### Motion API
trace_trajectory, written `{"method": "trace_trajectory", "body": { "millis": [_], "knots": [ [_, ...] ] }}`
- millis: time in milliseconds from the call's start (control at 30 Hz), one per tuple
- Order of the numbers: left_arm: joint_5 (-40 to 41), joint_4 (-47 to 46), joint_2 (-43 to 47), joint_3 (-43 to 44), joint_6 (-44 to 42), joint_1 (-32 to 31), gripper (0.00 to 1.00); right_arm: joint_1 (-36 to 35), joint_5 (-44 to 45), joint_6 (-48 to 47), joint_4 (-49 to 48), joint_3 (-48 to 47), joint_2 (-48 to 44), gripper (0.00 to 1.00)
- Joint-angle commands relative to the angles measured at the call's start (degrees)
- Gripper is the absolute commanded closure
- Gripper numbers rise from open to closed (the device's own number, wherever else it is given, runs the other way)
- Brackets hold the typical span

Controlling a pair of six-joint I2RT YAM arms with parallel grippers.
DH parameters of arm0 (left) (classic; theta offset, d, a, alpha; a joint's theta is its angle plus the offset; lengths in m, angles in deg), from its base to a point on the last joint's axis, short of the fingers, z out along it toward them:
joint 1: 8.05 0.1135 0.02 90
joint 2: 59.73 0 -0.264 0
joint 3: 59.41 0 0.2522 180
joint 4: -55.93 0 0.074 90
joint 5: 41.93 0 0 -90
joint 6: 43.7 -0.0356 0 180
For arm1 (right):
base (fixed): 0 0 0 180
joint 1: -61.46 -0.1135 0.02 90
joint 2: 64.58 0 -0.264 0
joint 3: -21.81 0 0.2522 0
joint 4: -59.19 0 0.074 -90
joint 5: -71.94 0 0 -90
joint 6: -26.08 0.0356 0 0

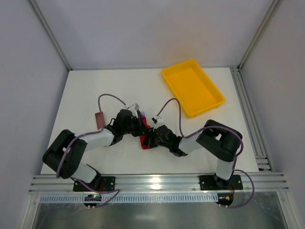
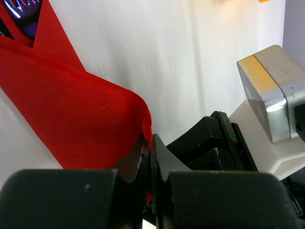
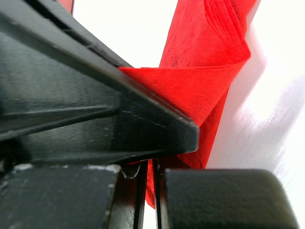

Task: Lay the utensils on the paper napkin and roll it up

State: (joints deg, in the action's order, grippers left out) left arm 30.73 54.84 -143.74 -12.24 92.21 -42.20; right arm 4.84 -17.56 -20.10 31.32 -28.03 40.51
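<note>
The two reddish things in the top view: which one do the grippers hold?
The bright red paper napkin, folded; the left gripper and the right gripper both pinch it. The brownish-red block lies apart to the left, untouched.

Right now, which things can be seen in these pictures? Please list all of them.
napkin: one, red, folded over, mid-table between the tools
utensil: one end showing, blue-purple, inside the napkin's fold; a black one cannot be made out
tray: one, yellow, far right
block: one, brownish-red, left of the napkin
table: one, white
left tool: black, shut on the napkin
right tool: black, shut on the napkin
</note>
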Motion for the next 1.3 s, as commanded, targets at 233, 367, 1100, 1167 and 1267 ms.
{"method": "trace_trajectory", "body": {
  "millis": [233,367,1100,1167,1267],
  "knots": [
    [-6.12,-12.57,-5.37,0.87,-1.35,-0.83,0.94,-0.60,2.49,-3.38,3.38,1.71,-1.81,0.92],
    [-6.21,-12.83,-6.25,0.96,-1.44,-0.83,0.93,-0.60,4.69,-4.00,8.66,2.58,-8.06,0.92],
    [-5.95,-13.27,-10.39,2.19,-1.26,-0.92,0.88,-0.68,8.47,0.31,15.61,10.50,-26.78,0.43],
    [-5.77,-13.19,-10.65,2.45,-1.17,-1.00,0.88,-0.95,9.17,0.66,15.78,9.80,-27.49,0.36],
    [-5.51,-13.10,-10.92,2.63,-1.00,-1.27,0.88,-1.65,11.63,0.05,17.63,7.78,-26.71,0.25]
  ]
}}
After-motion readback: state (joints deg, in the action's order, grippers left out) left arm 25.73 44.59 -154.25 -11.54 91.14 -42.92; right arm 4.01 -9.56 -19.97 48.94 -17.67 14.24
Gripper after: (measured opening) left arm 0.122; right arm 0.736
